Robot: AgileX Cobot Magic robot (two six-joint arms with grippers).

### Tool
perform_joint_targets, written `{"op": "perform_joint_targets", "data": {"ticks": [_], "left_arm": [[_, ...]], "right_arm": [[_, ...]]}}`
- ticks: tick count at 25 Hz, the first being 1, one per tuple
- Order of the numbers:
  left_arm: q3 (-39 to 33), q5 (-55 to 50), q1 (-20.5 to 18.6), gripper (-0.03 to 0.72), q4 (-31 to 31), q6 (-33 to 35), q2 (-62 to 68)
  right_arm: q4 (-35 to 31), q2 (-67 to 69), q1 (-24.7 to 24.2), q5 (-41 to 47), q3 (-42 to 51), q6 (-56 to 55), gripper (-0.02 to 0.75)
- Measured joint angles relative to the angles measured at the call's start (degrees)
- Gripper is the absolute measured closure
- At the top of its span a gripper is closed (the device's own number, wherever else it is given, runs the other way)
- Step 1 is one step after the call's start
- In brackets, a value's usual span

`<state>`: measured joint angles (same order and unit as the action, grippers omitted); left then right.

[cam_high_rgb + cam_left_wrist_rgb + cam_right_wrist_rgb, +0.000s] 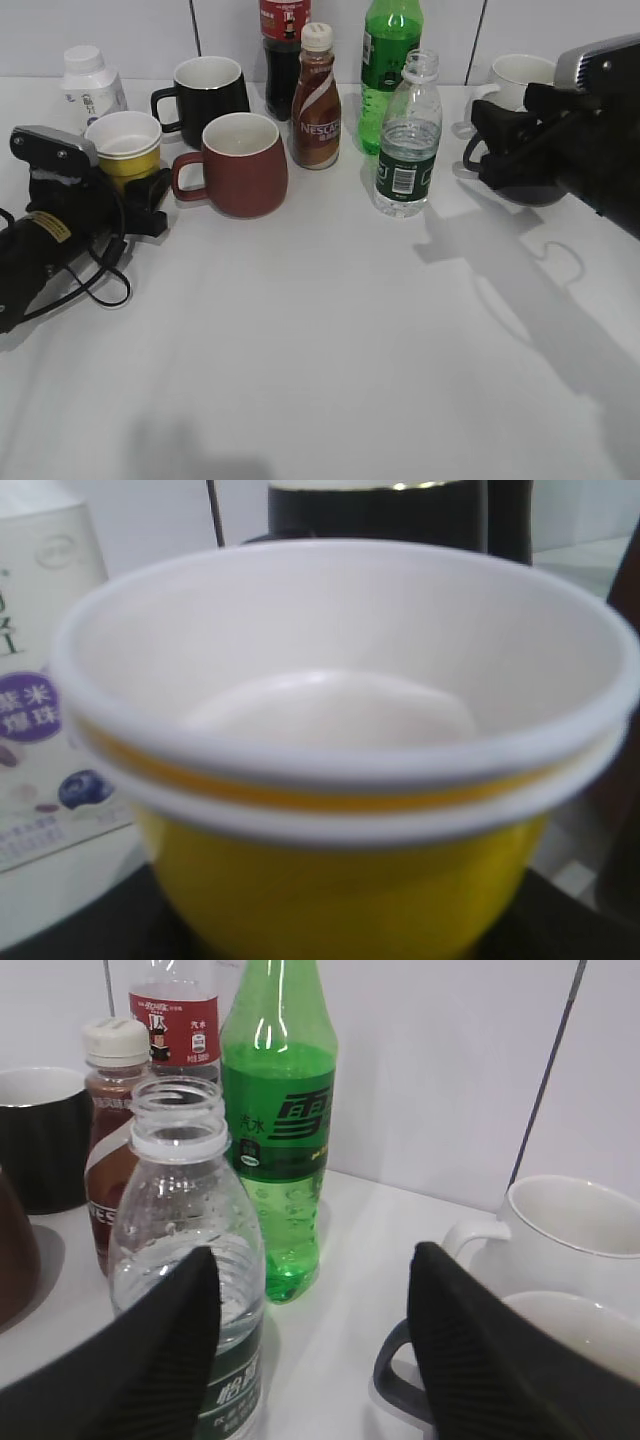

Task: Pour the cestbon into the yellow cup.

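Observation:
The cestbon, a clear uncapped bottle with a dark green label, stands upright at centre right, about half full. In the right wrist view the cestbon sits partly behind my left finger, not between the jaws. My right gripper is open and empty just right of the bottle; its jaws are spread wide. The yellow cup stands at the far left. It fills the left wrist view and is empty. My left gripper is shut on its lower body.
A maroon mug and a black mug stand next to the cup. A Nescafe bottle, a green soda bottle and a cola bottle stand behind the cestbon. A white mug and a dark grey mug are beside the right gripper. A white bottle stands far left.

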<state>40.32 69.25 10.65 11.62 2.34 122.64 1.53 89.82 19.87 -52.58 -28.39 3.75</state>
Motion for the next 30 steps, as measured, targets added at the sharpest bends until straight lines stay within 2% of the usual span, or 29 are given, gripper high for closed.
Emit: {"op": "perform_joint_targets", "data": {"ticks": [9, 13, 16, 18, 30], "left_arm": [[-4.9, 0.0, 0.0, 0.255, 0.0, 0.0, -5.2], [-9.5, 0.0, 0.0, 0.255, 0.0, 0.0, -9.5], [-13.3, 0.0, 0.0, 0.256, -0.1, 0.0, -12.5], [-15.1, 0.0, 0.0, 0.256, 0.2, 0.0, -14.5], [-18.3, 0.0, 0.0, 0.256, 6.6, -4.2, -18.6]], "right_arm": [[8.1, 1.2, 0.0, -0.3, 0.0, -3.4, 0.285], [13.0, 4.9, 0.0, -0.6, -0.2, -4.9, 0.21], [13.8, 7.8, 0.0, -0.6, -1.5, -6.7, 0.132], [14.0, 10.0, 0.0, -0.6, -3.1, -7.8, 0.108], [15.9, 21.3, 0.0, -0.7, -12.3, -10.8, 0.088]]}}
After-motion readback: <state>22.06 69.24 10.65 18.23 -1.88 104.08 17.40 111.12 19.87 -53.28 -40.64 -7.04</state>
